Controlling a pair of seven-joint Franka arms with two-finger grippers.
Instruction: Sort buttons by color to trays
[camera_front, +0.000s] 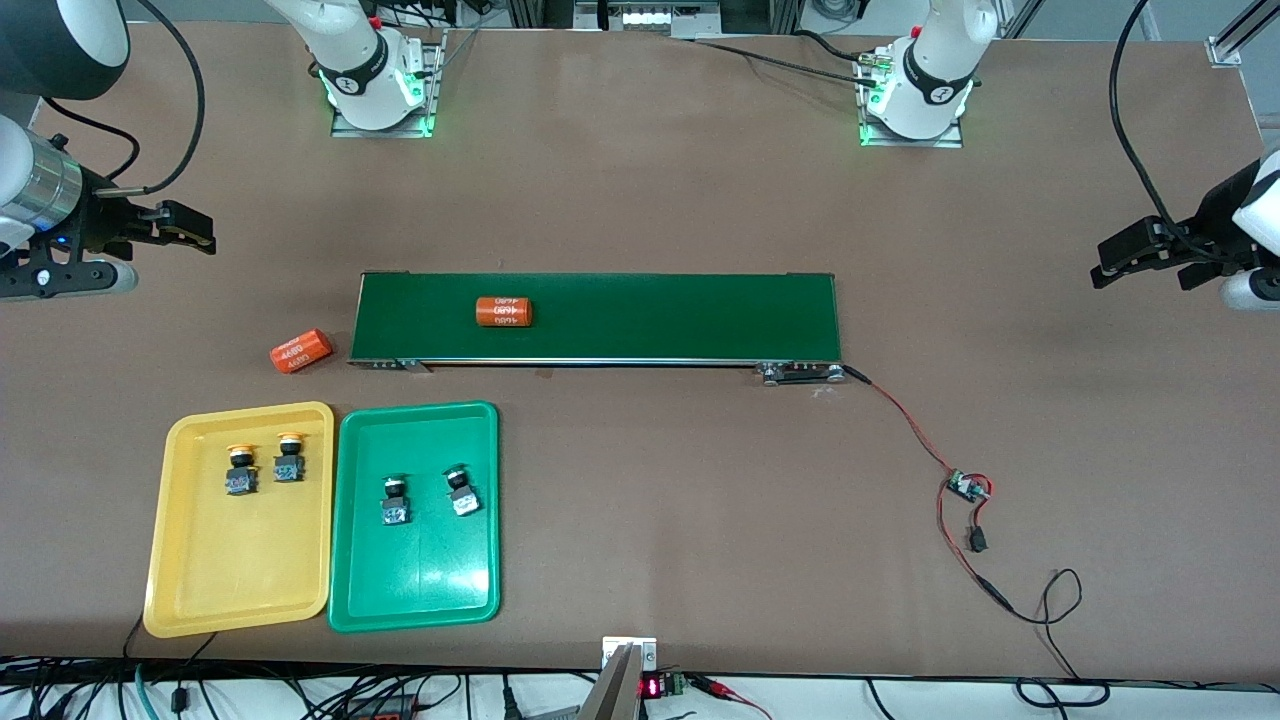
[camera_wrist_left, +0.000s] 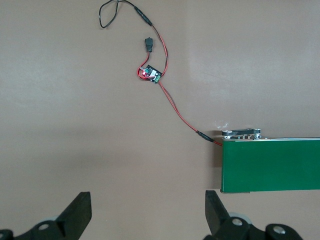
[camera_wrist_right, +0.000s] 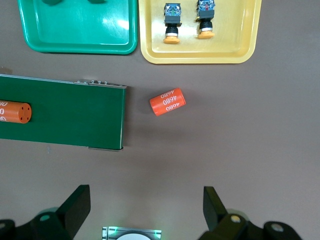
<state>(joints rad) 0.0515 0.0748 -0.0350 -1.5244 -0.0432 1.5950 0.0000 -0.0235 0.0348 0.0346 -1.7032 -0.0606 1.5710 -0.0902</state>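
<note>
Two yellow-capped buttons (camera_front: 264, 464) lie side by side in the yellow tray (camera_front: 240, 580), in the part of it farthest from the front camera. Two more buttons (camera_front: 428, 494), caps too dark to tell the colour, lie in the green tray (camera_front: 415, 590) in the same part. The trays sit edge to edge, nearly touching, near the bench (camera_front: 650, 500) edge closest to the front camera, at the right arm's end. Most of each tray floor is bare.

An orange cylinder (camera_front: 300, 351) lies on the bench between the yellow tray and the right hand (camera_front: 190, 228), just off the end of the dark green conveyor belt (camera_front: 650, 318). A second cylinder (camera_front: 503, 312) lies on the belt near that end.

The right hand hangs open over bare bench at the right arm's end, well apart from the trays. The left hand (camera_front: 1125, 260) hangs open over bare bench at the other end, with a wired circuit board (camera_front: 967, 487) well apart from it. Wide clear bench lies below both hands.
</note>
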